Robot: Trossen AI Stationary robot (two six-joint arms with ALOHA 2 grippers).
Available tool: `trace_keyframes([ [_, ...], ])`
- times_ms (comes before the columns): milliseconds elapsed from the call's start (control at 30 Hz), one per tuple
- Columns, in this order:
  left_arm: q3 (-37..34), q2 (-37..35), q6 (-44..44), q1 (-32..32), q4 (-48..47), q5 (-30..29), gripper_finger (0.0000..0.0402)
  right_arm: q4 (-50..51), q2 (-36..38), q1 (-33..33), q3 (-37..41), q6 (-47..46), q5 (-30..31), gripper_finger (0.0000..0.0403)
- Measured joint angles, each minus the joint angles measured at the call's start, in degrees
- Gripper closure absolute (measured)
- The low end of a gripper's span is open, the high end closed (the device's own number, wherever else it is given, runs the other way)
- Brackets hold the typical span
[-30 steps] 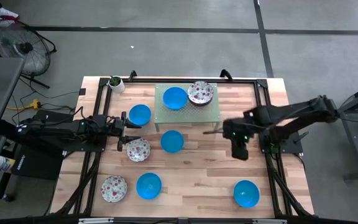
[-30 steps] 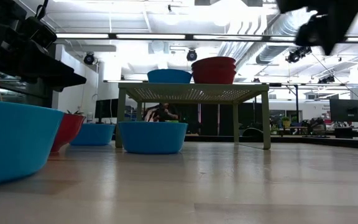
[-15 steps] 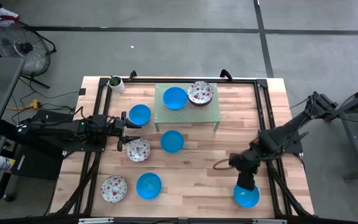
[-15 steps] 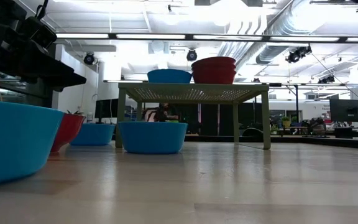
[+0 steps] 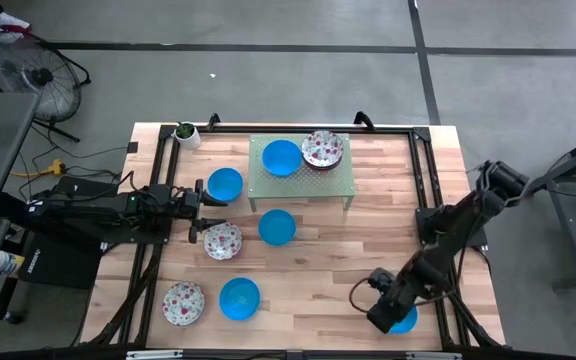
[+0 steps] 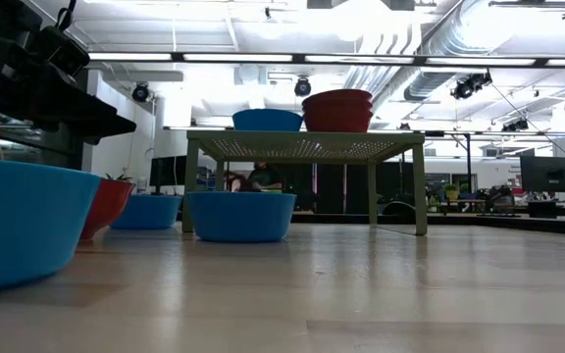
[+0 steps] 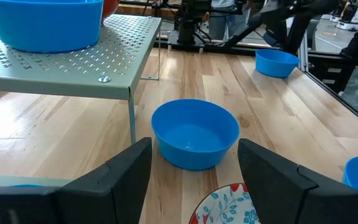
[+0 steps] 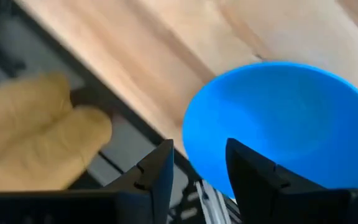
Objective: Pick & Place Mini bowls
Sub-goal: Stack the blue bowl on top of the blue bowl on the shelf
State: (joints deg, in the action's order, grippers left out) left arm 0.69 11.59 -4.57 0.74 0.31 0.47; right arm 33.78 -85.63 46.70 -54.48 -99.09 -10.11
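At the desk's (image 5: 308,290) front right corner, the right tool (image 8: 197,177), fingers parted and empty, straddles the near rim of a round plain blue bowl (image 8: 278,124); the left tool (image 7: 194,174) waits released at the left edge.

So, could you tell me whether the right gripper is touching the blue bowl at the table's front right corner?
Cannot tell. In the right wrist view the right gripper has its fingers straddling the blue bowl's rim, but neither contact nor gap shows plainly.

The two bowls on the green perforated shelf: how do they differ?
The left bowl is plain bright blue; the right bowl is white inside with red-pink floral speckles. The low view shows the floral one red outside and reaching a little higher. Both are small, round, upright, side by side on the shelf.
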Motion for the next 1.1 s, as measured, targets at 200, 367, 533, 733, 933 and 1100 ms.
trace_keyframes([
  [200,0.0,0.0,0.0,0.0,0.0,0.0,0.0168,-1.5,-1.5,1.7,0.0,-9.4,6.7,0.0269],
  [367,0.0,0.0,0.0,0.0,0.0,0.0,0.0168,-0.9,-3.3,1.7,0.0,-10.4,6.8,0.0269],
  [533,0.0,0.0,0.0,0.0,0.0,0.0,0.0168,-1.1,-5.1,1.4,0.0,-10.4,7.3,0.0269],
  [733,0.0,0.0,1.1,0.0,0.0,0.0,0.0168,-2.0,-7.5,1.4,0.0,-10.4,7.3,0.0269],
  [933,0.0,0.0,4.7,0.0,0.0,0.0,0.0168,-2.5,-9.8,1.4,0.0,-10.2,8.2,0.0269],
  [1100,0.0,0.0,4.8,0.0,0.0,0.0,0.0168,-3.0,-10.9,1.4,0.0,-10.1,8.3,0.027],
])
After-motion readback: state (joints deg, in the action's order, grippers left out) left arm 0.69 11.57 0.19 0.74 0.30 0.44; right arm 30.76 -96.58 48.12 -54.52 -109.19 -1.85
